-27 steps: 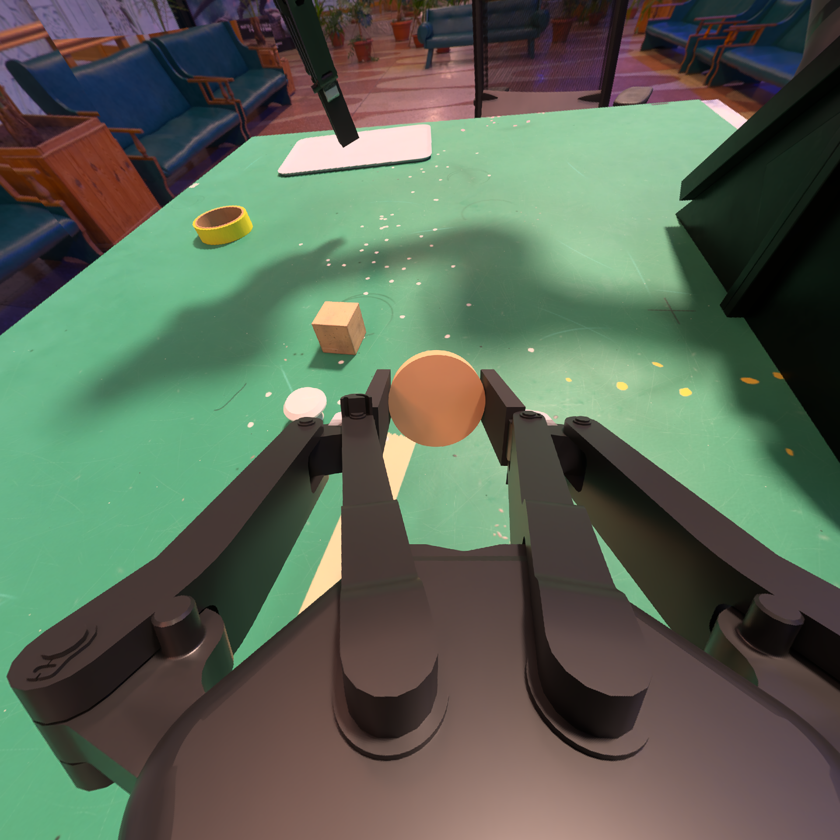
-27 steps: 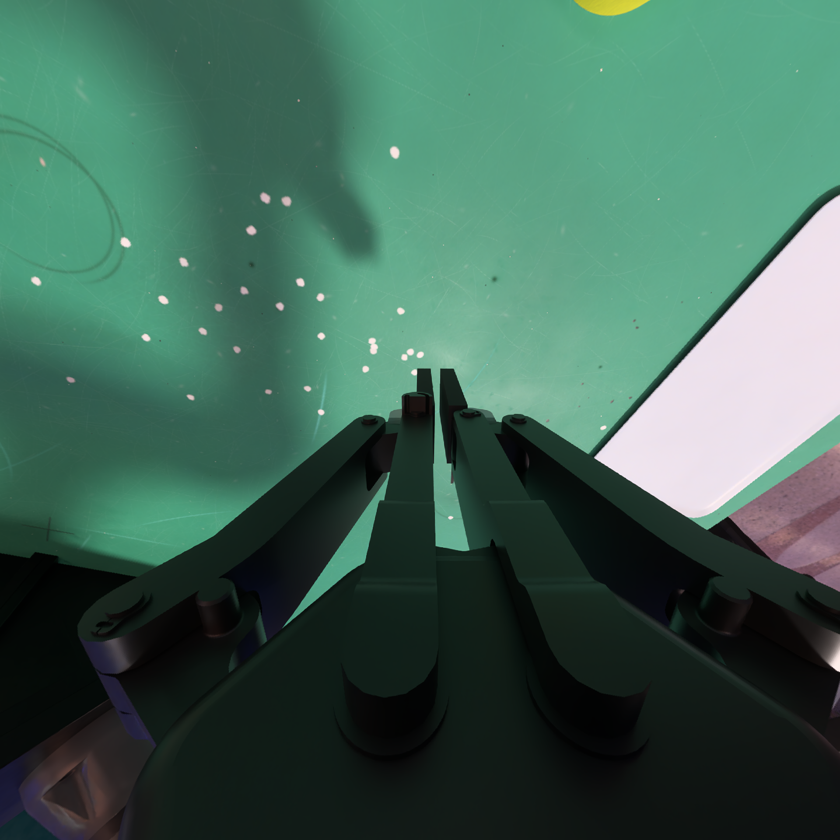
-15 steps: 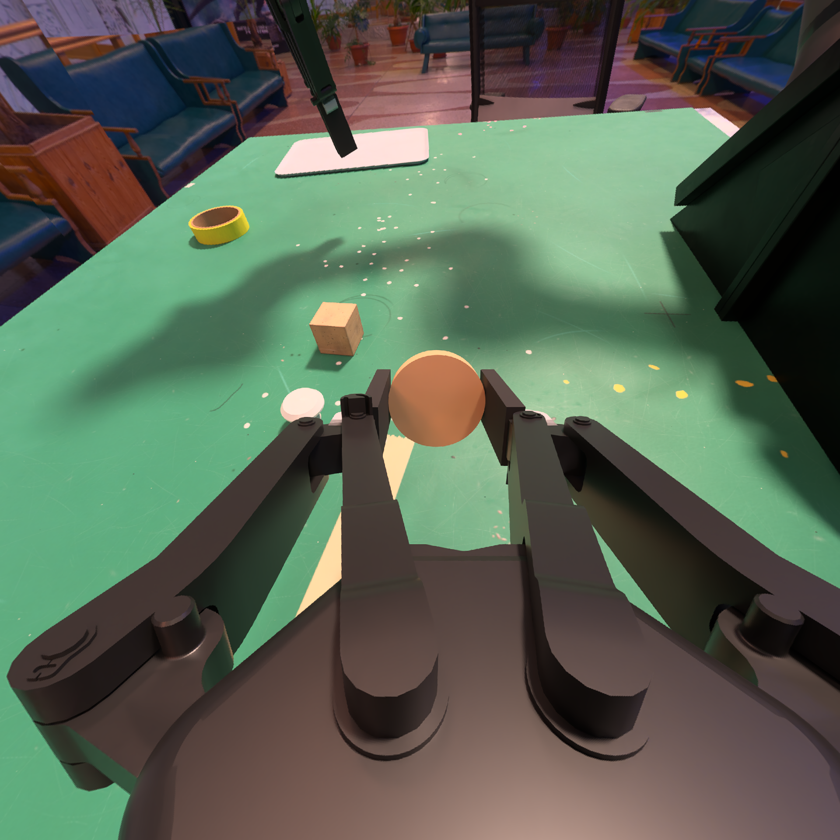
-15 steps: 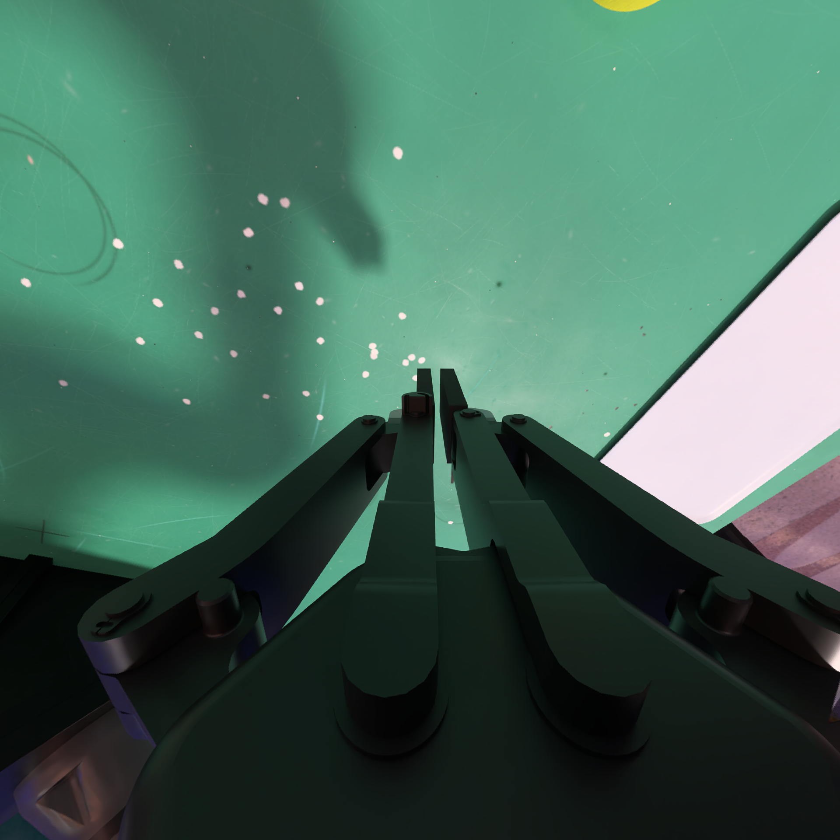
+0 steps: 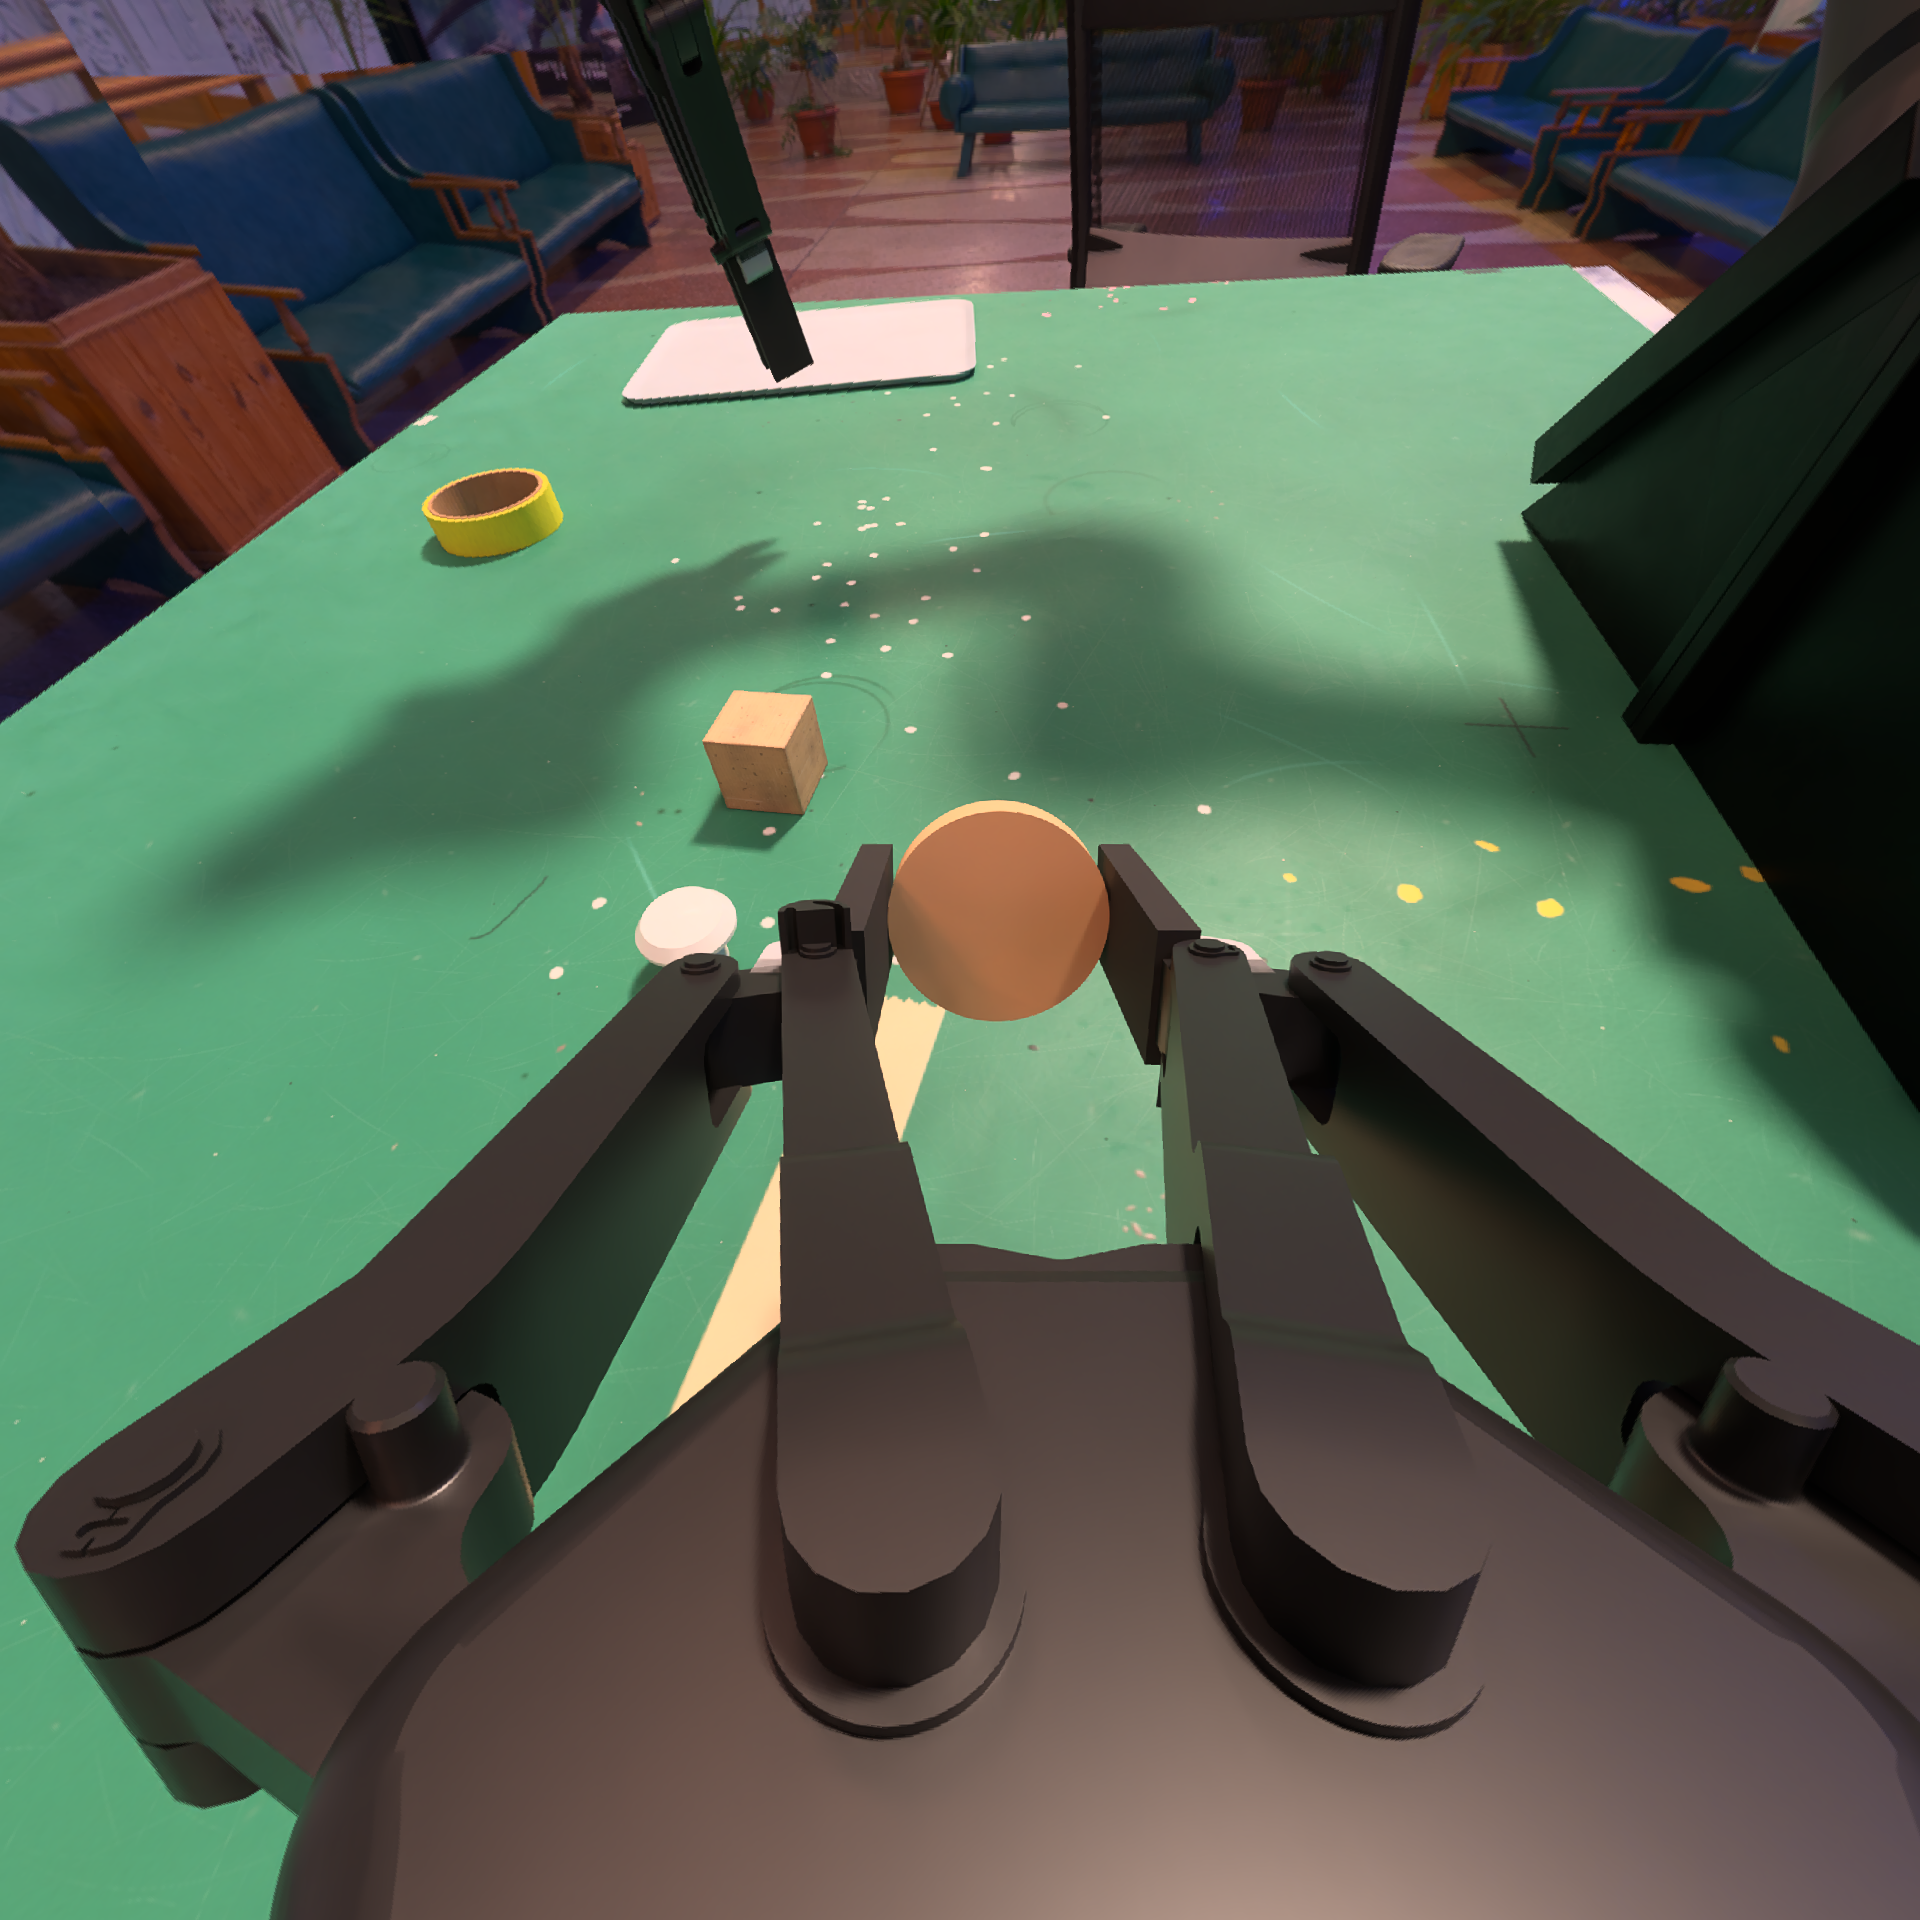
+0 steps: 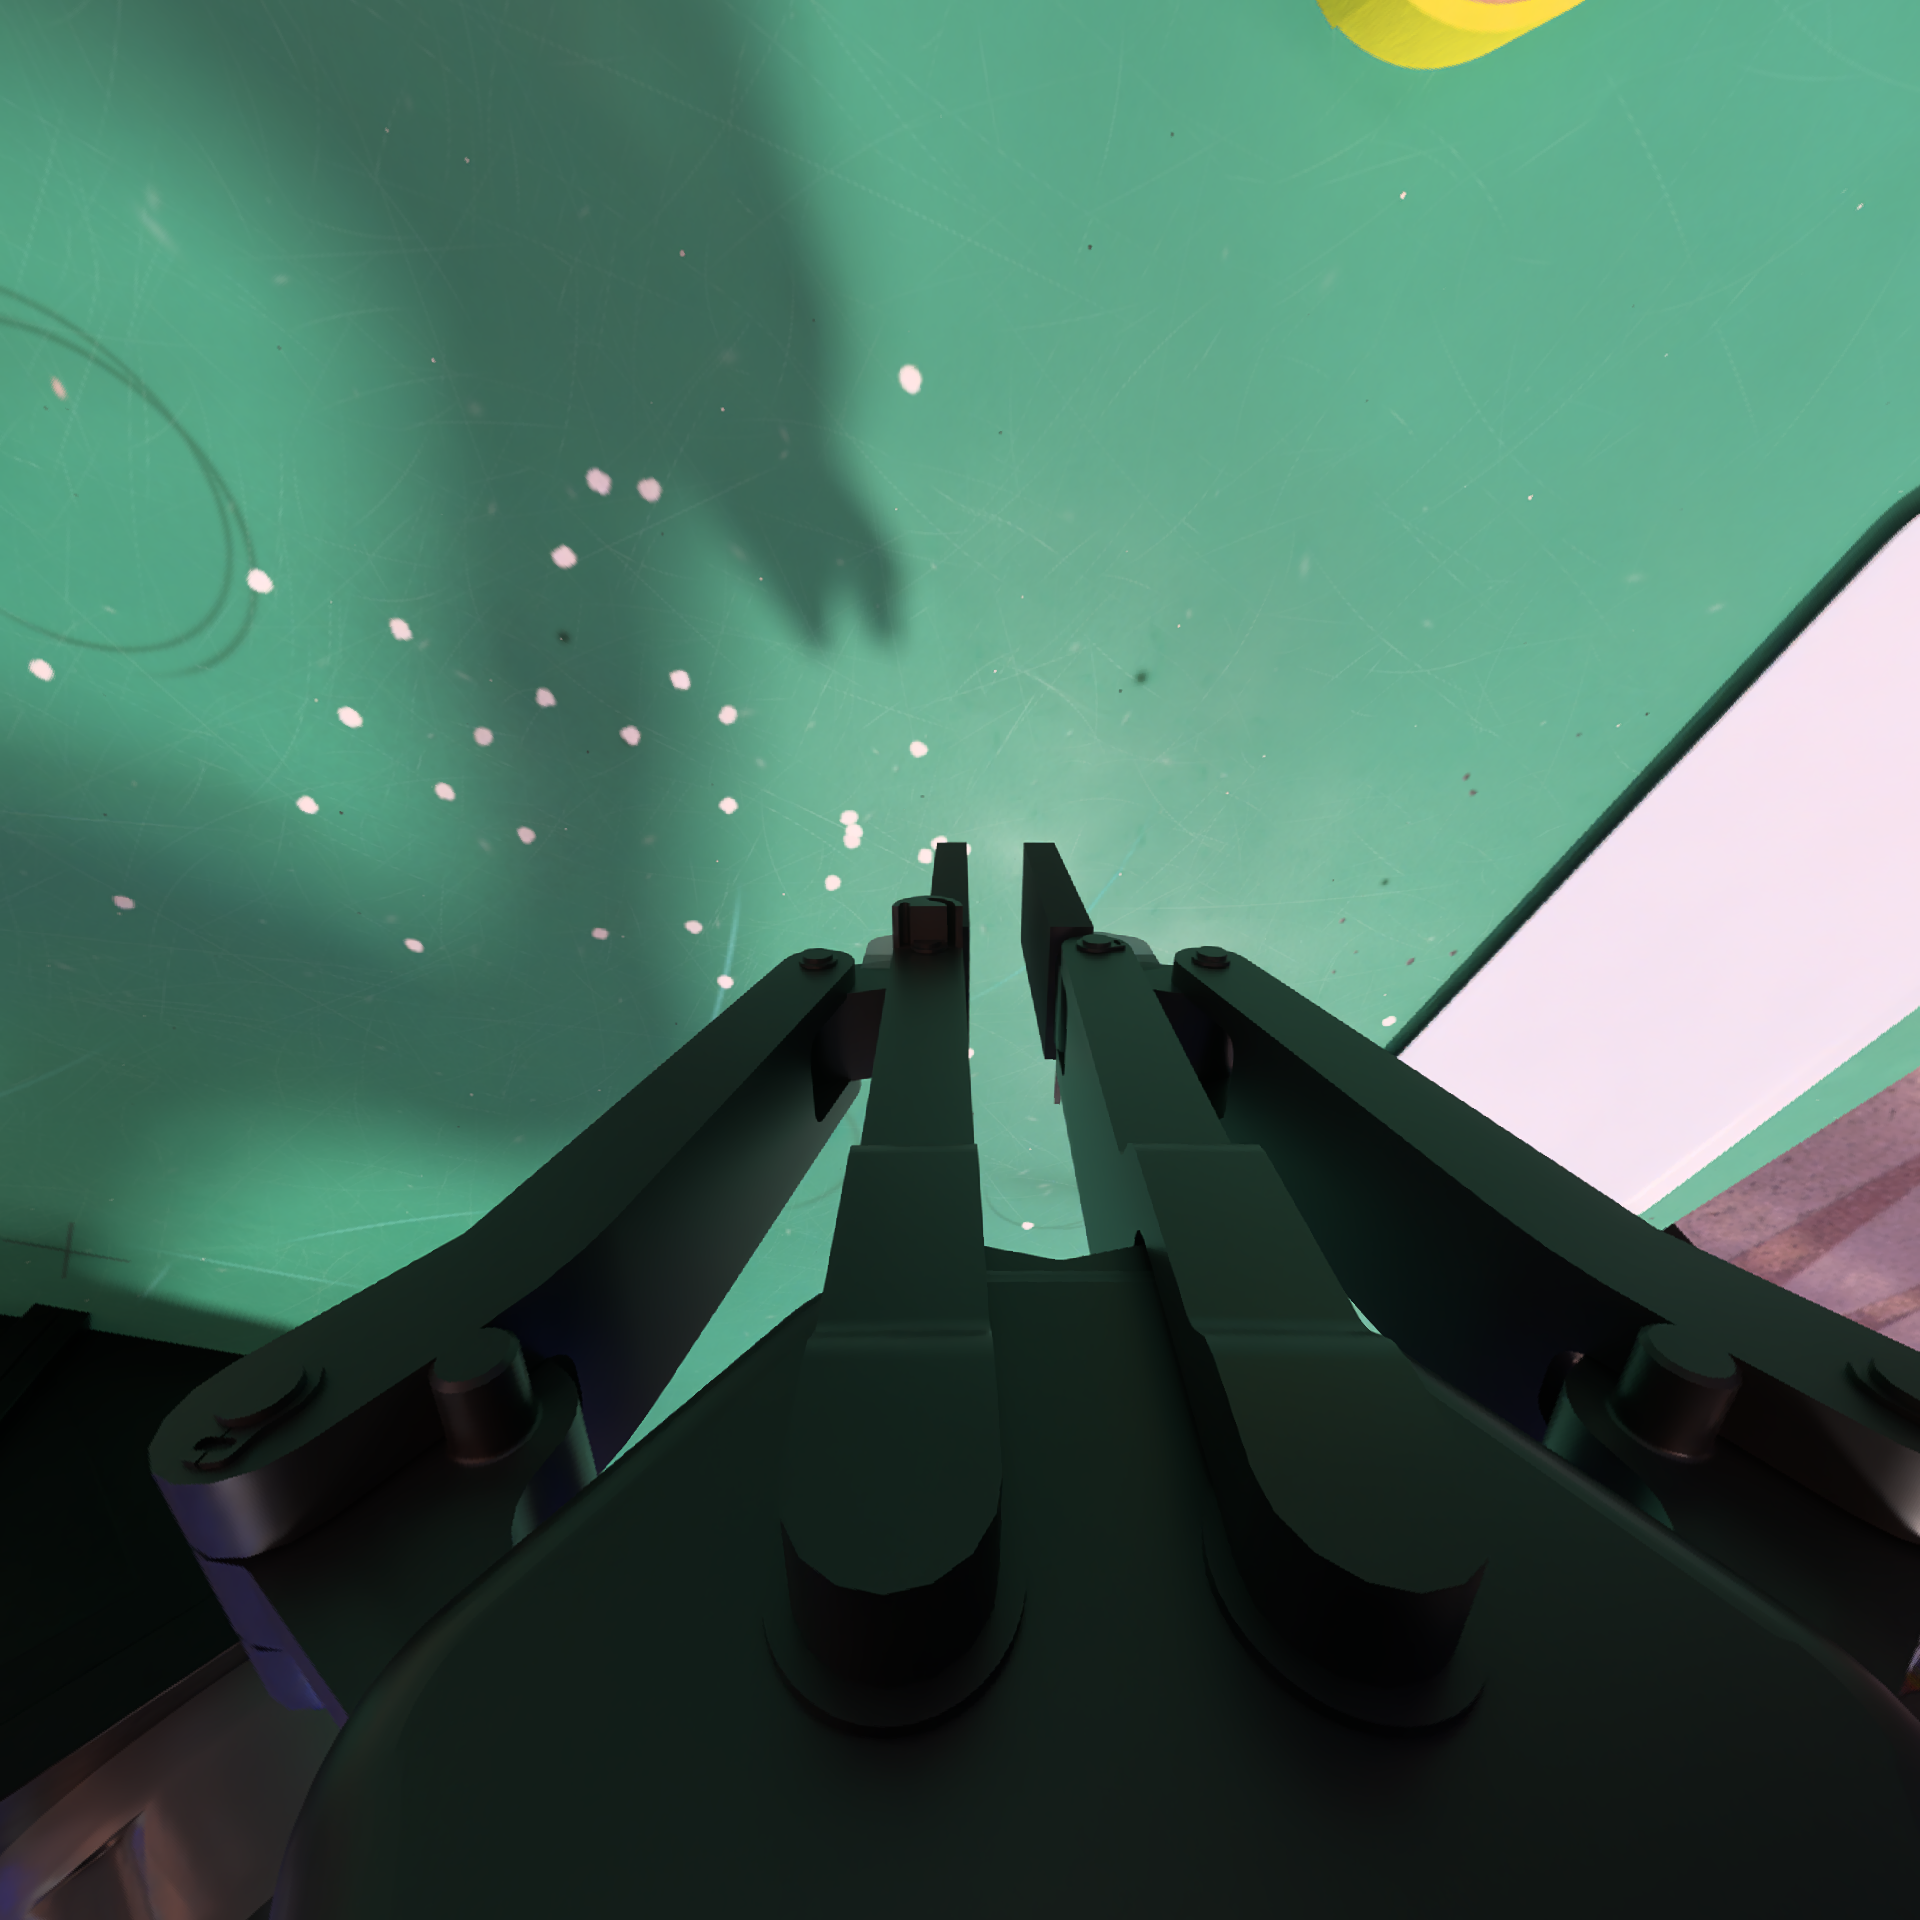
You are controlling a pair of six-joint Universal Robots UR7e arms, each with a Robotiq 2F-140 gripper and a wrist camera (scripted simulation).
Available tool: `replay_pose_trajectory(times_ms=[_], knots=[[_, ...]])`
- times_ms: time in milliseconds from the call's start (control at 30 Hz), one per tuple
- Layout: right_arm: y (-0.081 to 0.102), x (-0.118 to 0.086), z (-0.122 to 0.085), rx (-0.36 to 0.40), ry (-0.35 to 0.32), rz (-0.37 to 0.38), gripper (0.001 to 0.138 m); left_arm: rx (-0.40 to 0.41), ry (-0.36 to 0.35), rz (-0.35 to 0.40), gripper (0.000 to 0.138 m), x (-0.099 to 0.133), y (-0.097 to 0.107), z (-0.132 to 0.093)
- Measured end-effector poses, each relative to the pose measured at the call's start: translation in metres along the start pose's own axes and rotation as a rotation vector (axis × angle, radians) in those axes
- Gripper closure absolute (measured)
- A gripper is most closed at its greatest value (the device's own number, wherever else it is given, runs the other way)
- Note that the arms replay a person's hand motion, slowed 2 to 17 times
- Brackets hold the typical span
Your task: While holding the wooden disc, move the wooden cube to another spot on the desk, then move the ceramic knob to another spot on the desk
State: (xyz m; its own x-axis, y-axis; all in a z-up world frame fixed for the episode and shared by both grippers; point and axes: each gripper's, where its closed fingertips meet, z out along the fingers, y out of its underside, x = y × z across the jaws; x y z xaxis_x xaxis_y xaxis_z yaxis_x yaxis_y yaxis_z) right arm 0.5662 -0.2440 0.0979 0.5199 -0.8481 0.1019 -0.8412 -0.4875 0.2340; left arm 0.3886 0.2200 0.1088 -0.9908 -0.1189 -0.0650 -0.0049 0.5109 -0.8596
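Left gripper (image 5: 995, 914) clamps the wooden disc (image 5: 997, 912) by its rim above the green desk (image 5: 312, 1039), while the right gripper (image 6: 995, 883), barely parted and empty, should probably pinch the light, rigid wooden cube (image 5: 767, 750) across opposite flat faces.

I can read no text, number or brand anywhere; the dark sign (image 5: 566, 78) far off behind the tabletop (image 5: 260, 935) is too blurred for me.
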Motion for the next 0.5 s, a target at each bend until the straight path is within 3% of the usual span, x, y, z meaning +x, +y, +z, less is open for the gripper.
replay_pose_trajectory(times_ms=[500], knots=[[0.0048,0.0027,-0.0087,0.022,0.033,0.004,0.097,0.009,0.006,-0.012,0.086,0.0004,-0.0013,-0.0008]])
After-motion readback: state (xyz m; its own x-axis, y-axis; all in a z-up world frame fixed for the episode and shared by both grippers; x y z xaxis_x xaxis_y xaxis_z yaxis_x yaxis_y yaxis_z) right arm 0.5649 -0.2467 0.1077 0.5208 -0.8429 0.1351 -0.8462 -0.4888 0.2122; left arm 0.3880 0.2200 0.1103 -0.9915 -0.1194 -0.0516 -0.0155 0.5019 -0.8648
